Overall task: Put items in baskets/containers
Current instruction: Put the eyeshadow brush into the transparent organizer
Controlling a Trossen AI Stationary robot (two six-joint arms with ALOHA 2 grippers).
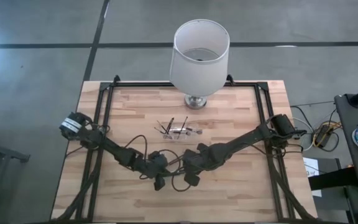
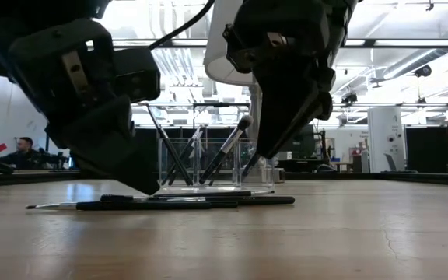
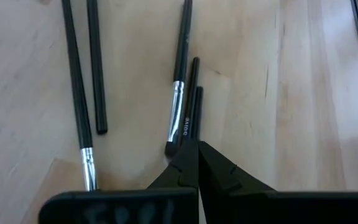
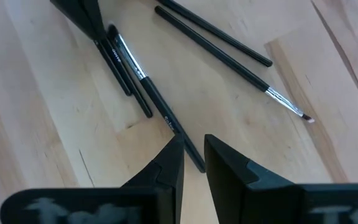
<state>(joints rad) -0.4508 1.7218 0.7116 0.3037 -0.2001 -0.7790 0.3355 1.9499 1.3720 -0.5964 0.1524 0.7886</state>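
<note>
The left gripper (image 1: 158, 184) is low over the near middle of the wooden desk (image 1: 241, 186). In the left wrist view its fingers (image 3: 213, 165) are pressed together with nothing between them, and their tips stand just at the ends of two short dark sticks (image 3: 193, 99) and a brush with a metal collar (image 3: 179, 93). Two more long brushes (image 3: 76, 93) lie on the wood a little to the side.

In the middle of the desk, farther away, stands the clear holder (image 1: 180, 131). Several brushes (image 1: 166, 126) lean in it, and in the low view they are tilted inside the transparent walls (image 2: 201, 163). In front of it some brushes lie flat on the desk (image 2: 169, 204).

The right gripper (image 1: 191, 180) is just to the right of the left one, also low over the desk. Its fingers (image 4: 225, 162) are slightly apart and grasp nothing; a thin dark brush handle (image 4: 173, 121) on the wood ends near the gap between them. Beyond it lie two more brushes (image 4: 229, 59), one with a fine pale tip.

At the far edge of the desk stands a white lamp (image 1: 199, 53) on a metal base. In the low view a person (image 2: 23, 152) sits in the room behind, at the left.
</note>
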